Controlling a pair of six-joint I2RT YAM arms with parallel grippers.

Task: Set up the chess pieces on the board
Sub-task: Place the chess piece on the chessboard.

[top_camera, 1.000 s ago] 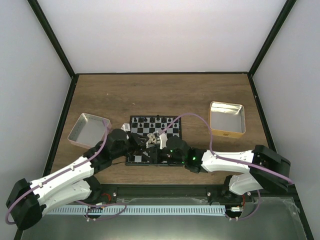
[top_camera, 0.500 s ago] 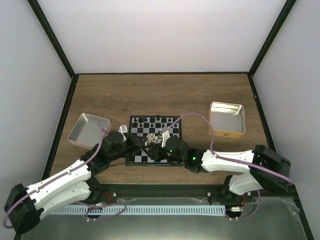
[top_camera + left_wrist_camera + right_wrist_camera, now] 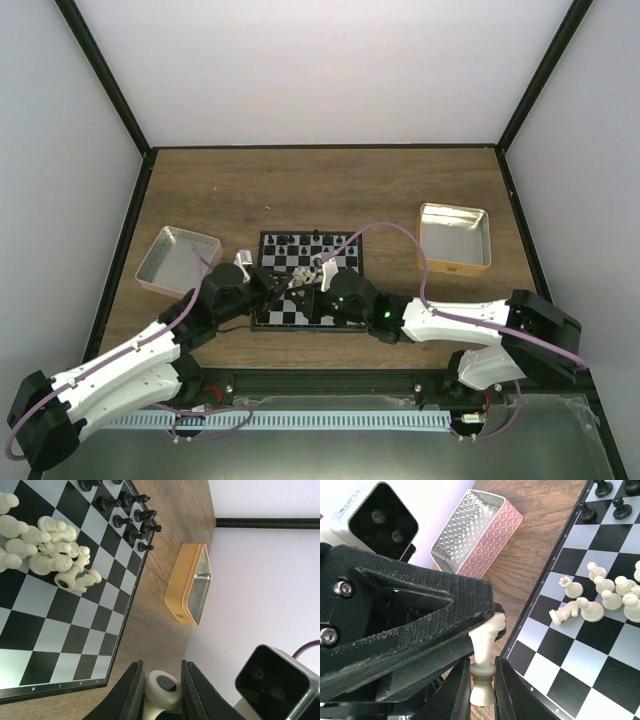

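Note:
The board [image 3: 345, 262] lies mid-table, with a row of black chess pieces [image 3: 305, 240] along its far edge and a heap of white pieces [image 3: 303, 276] near the middle. Just off the board's [image 3: 600, 655] edge, both grippers meet on one white piece [image 3: 484, 645]. My right gripper [image 3: 482, 690] is shut on the piece's collar near its head. My left gripper [image 3: 159, 690] is shut on the same piece [image 3: 162, 687], whose felt-bottomed base faces the camera. The white heap [image 3: 50, 550] and black pieces [image 3: 132, 517] show on the board [image 3: 50, 630].
A silver-lined pink tin [image 3: 175, 258] stands left of the board, close behind the left arm. A gold-rimmed tin [image 3: 455, 238] stands to the right. Both arms crowd the board's near edge. The wooden table is walled on three sides.
My right gripper's fingers have closed onto the white piece that the left gripper holds. The left arm has shifted slightly away from the board.

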